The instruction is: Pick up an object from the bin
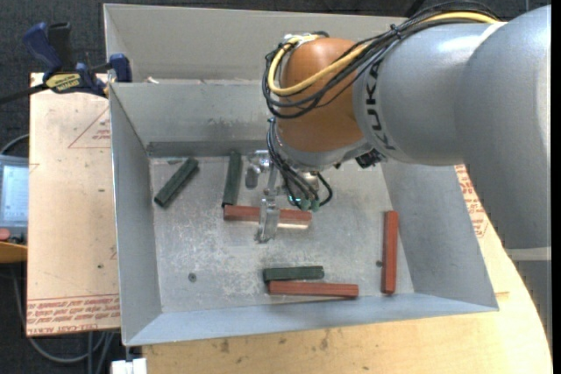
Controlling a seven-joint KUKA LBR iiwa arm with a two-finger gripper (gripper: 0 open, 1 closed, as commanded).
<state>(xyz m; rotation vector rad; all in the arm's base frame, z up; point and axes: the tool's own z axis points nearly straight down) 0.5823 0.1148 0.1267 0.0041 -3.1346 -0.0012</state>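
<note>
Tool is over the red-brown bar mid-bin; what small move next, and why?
Probably a slight straight descent to seat the grasp: the tool sits across the middle of the red-brown bar, whose two ends stick out on either side.

— What lies on the grey metal bin [202, 258] floor?
— Left, a tilted dark green bar [175, 181]; beside it an upright dark green bar [231, 178], its lower end near a central red-brown bar [238, 212].
— And the front?
— A short dark green bar [294, 274] just beside a long red-brown bar [313, 289]; right, an upright red-brown bar [389, 251].
</note>
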